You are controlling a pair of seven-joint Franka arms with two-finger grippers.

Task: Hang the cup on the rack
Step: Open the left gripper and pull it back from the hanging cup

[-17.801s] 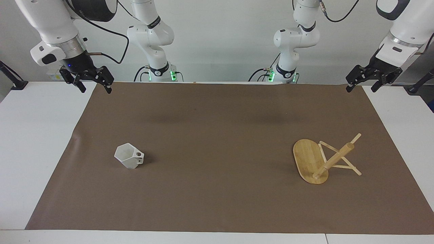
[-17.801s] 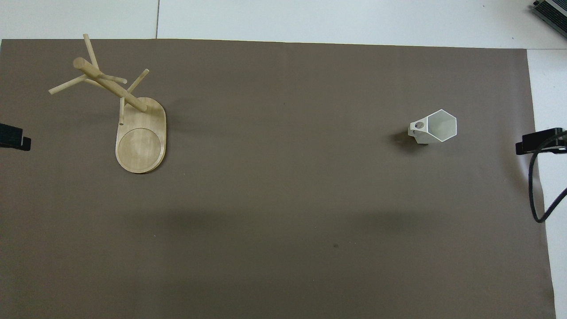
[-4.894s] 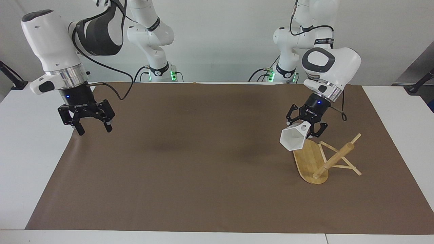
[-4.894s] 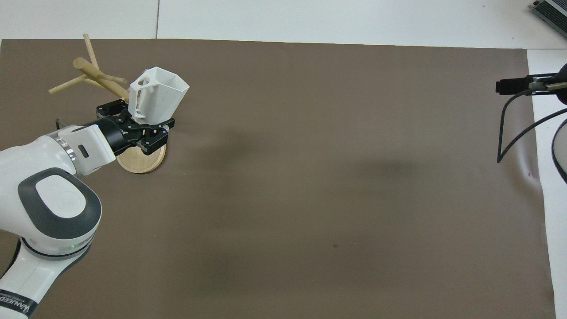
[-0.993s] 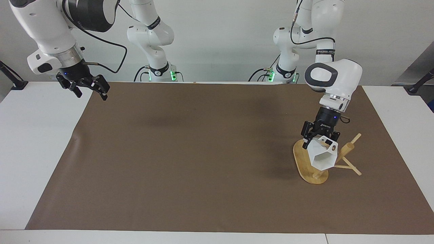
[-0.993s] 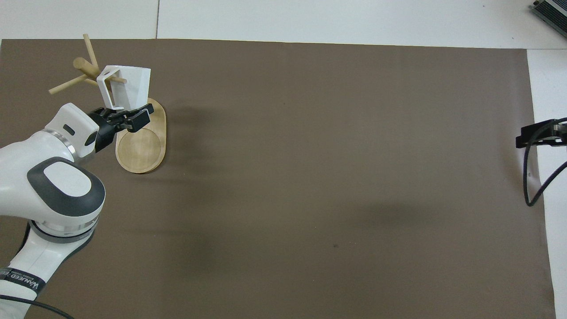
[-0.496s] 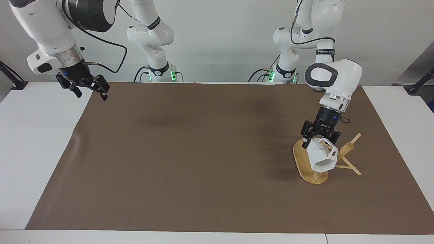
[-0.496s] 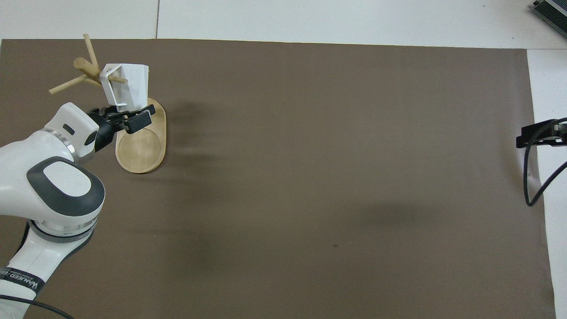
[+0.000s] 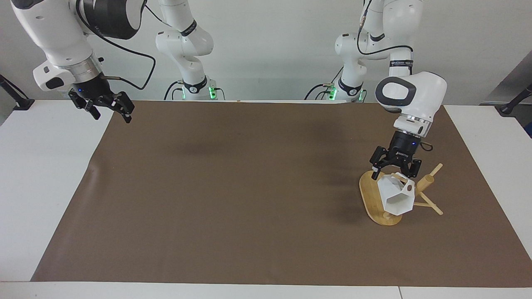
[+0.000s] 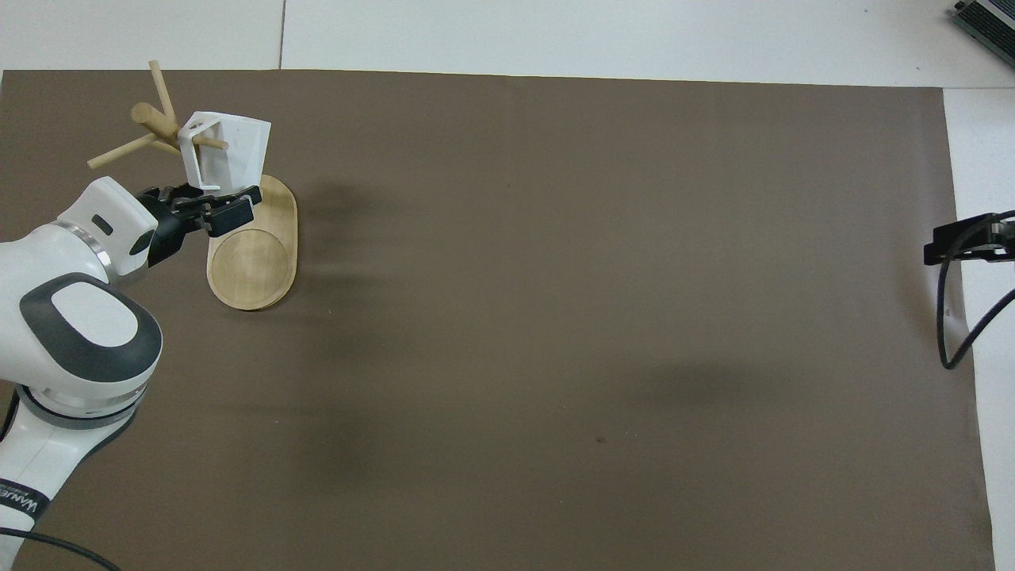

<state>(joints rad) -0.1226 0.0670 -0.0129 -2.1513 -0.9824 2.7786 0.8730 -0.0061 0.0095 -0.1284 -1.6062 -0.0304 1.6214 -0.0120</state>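
The white faceted cup (image 9: 397, 196) hangs by its handle on a thin peg of the bamboo rack (image 9: 370, 192), mouth tilted down over the oval base. In the overhead view the peg passes through the handle of the cup (image 10: 230, 151), above the base of the rack (image 10: 254, 262). My left gripper (image 9: 395, 169) hovers just over the cup, open, its fingers apart from the cup; the overhead view shows my left gripper (image 10: 198, 203) over the base's edge. My right gripper (image 9: 109, 109) waits open over the mat's corner at the right arm's end, and only a tip of the right gripper (image 10: 963, 238) shows overhead.
A brown mat (image 9: 232, 191) covers most of the white table (image 9: 41, 174). A black cable (image 10: 947, 317) loops down by the right gripper. A dark device corner (image 10: 987, 20) sits at the table's farthest corner.
My left gripper has let go of the cup. The cup has settled lower on the peg. The right arm has stayed still.
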